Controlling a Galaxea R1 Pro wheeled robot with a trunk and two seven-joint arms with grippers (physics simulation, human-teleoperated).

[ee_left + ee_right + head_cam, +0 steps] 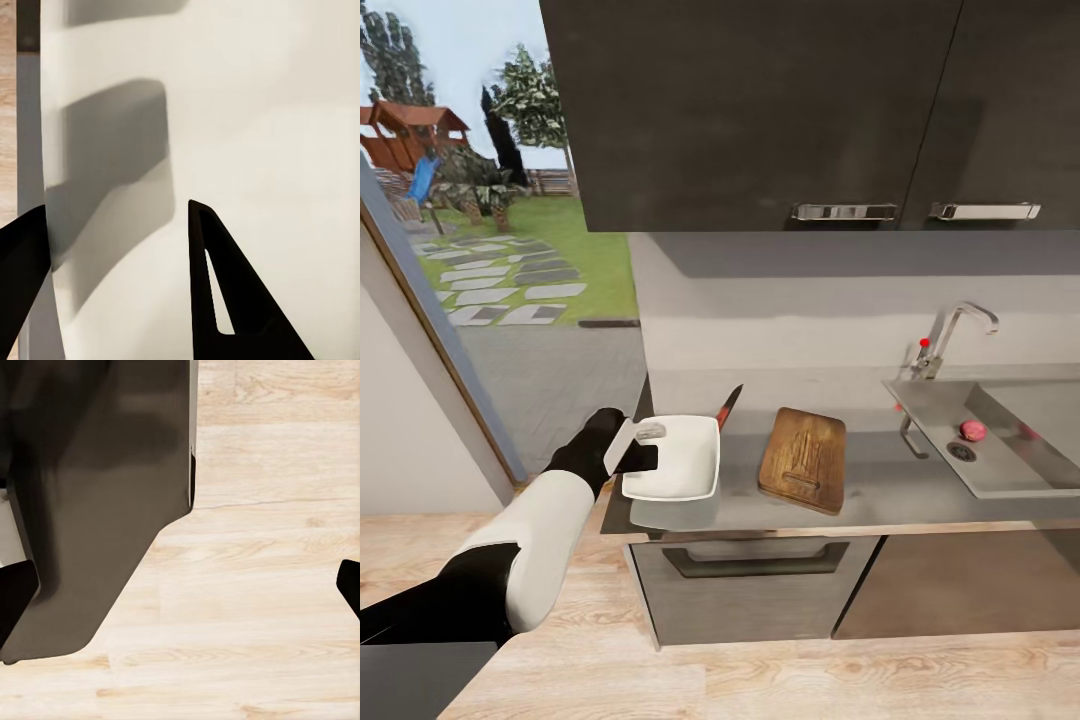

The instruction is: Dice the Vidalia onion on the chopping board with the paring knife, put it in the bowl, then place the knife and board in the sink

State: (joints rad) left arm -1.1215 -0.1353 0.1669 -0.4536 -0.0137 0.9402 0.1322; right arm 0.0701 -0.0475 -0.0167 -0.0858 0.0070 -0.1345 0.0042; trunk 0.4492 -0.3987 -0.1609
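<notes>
the left gripper (643, 447) reaches over the left rim of the white bowl (685, 470), which sits at the left end of the grey countertop (880, 490). the paring knife (728, 405) lies just behind the bowl's far right corner. the chopping board (804, 459) lies just right of the bowl. further right, the sink (1000, 480) holds a pinkish vidalia onion (973, 430) near the drain, with the faucet (950, 335) behind.
</notes>
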